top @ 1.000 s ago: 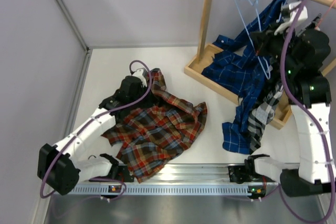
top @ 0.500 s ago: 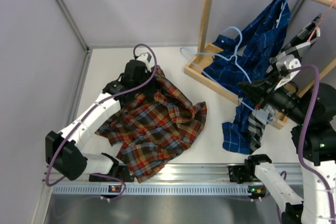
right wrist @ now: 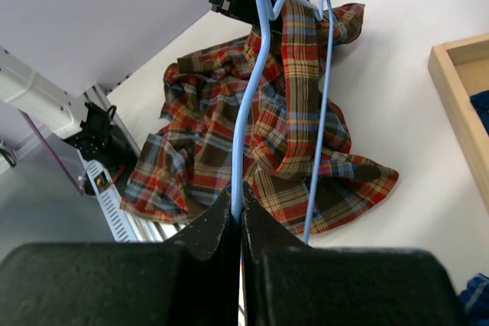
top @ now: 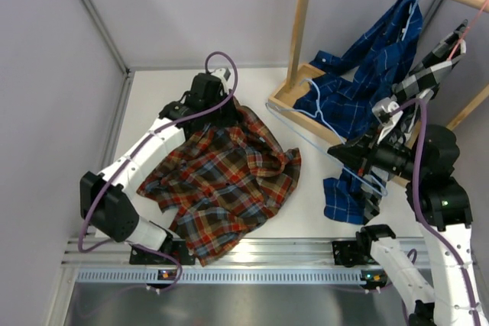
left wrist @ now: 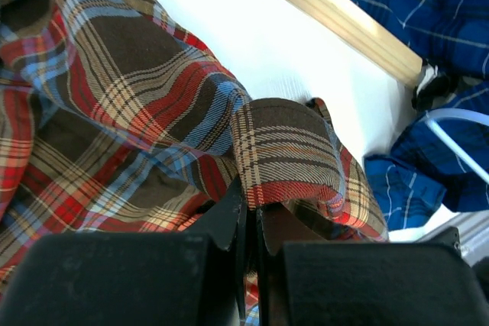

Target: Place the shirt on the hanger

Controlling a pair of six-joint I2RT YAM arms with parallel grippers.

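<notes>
The red, orange and brown plaid shirt (top: 221,181) lies crumpled on the white table, left of centre. My left gripper (top: 223,116) is at its far edge, shut on a fold of the cloth; in the left wrist view the fold (left wrist: 283,158) sits pinched at the fingertips (left wrist: 248,204). My right gripper (top: 338,153) is shut on the thin light-blue wire hanger (top: 299,133) and holds it in the air to the right of the shirt. In the right wrist view the hanger (right wrist: 249,112) runs up from the closed gripper (right wrist: 238,204), above the shirt (right wrist: 206,135).
A wooden rack stands at the back right, with its base frame (top: 289,102) and post (top: 300,20). A dark blue check shirt (top: 367,74) and a black-and-white check shirt (top: 424,74) hang from it over the base. A metal rail (top: 252,272) runs along the near edge.
My right arm has swung down from the rack, bringing the hanger left toward the plaid shirt. My left gripper has moved farther back and right, pulling the shirt's edge with it.
</notes>
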